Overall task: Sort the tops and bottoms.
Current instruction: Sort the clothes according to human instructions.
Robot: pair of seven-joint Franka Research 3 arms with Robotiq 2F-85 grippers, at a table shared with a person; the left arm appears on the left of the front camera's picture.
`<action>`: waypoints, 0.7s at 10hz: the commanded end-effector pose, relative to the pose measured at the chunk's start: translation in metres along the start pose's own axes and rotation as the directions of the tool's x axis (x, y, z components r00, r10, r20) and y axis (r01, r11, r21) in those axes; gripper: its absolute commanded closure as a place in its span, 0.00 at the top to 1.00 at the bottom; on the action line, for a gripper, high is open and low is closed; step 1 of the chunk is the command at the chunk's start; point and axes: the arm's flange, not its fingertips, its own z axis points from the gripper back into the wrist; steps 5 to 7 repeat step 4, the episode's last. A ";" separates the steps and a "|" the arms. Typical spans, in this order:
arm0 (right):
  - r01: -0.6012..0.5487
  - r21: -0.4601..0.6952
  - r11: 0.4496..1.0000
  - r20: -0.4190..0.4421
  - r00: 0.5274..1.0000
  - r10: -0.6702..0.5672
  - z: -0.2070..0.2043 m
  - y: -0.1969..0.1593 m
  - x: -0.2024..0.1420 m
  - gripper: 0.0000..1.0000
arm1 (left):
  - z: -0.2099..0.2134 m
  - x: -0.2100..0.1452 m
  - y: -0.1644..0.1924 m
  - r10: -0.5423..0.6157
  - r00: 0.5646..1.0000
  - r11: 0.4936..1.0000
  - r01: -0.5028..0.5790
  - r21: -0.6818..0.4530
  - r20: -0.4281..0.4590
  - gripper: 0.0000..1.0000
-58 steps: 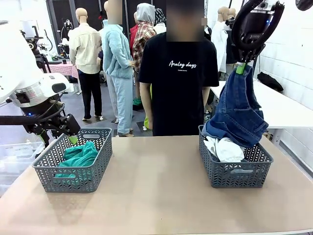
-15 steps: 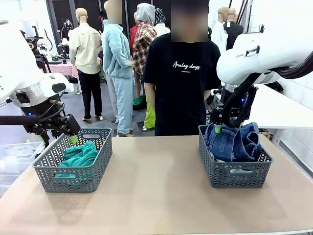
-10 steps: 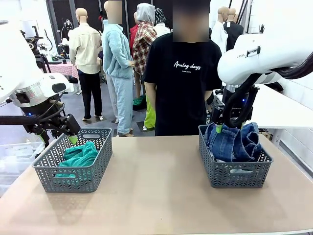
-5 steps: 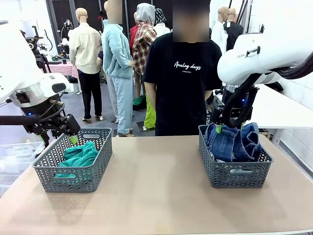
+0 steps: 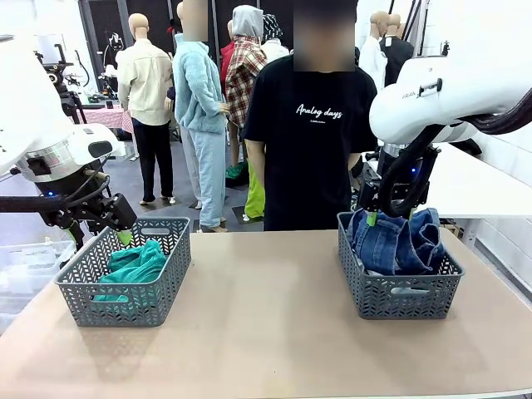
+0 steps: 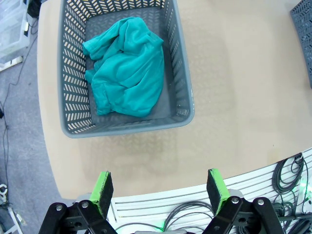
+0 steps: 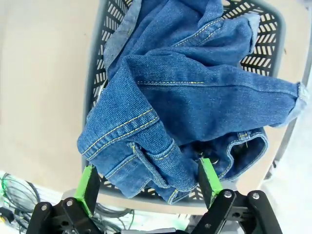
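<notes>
The teal-green top (image 5: 133, 268) lies crumpled in the left grey basket (image 5: 125, 299). In the left wrist view the top (image 6: 127, 73) fills much of that basket (image 6: 184, 83). My left gripper (image 5: 123, 231) hangs open by the basket's far left rim, its fingers (image 6: 102, 187) wide apart and empty. Blue denim bottoms (image 5: 395, 241) are heaped in the right grey basket (image 5: 407, 295). My right gripper (image 5: 389, 216) hovers open just above the denim (image 7: 195, 97), holding nothing. Denim covers the white garment.
A person in a black T-shirt (image 5: 312, 125) stands at the table's far edge between the two baskets. The tan tabletop (image 5: 266, 316) stretches bare between and in front of the baskets. A white table (image 5: 482, 183) sits behind at the right.
Some seconds ago my right gripper held the dark denim high over the right basket; the denim now lies in it, released. Over the last second nothing has moved.
</notes>
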 end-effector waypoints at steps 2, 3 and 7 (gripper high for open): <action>-0.011 0.000 1.000 -0.002 1.000 0.011 -0.001 0.000 0.000 1.00 | 0.000 -0.001 0.002 -0.014 1.000 1.000 0.014 0.002 0.002 1.00; -0.011 0.000 1.000 -0.002 1.000 0.011 -0.001 0.000 0.000 1.00 | 0.000 -0.001 0.002 -0.014 1.000 1.000 0.014 0.002 0.002 1.00; -0.011 0.000 1.000 -0.002 1.000 0.011 -0.001 0.000 0.000 1.00 | 0.000 -0.001 0.002 -0.014 1.000 1.000 0.014 0.002 0.002 1.00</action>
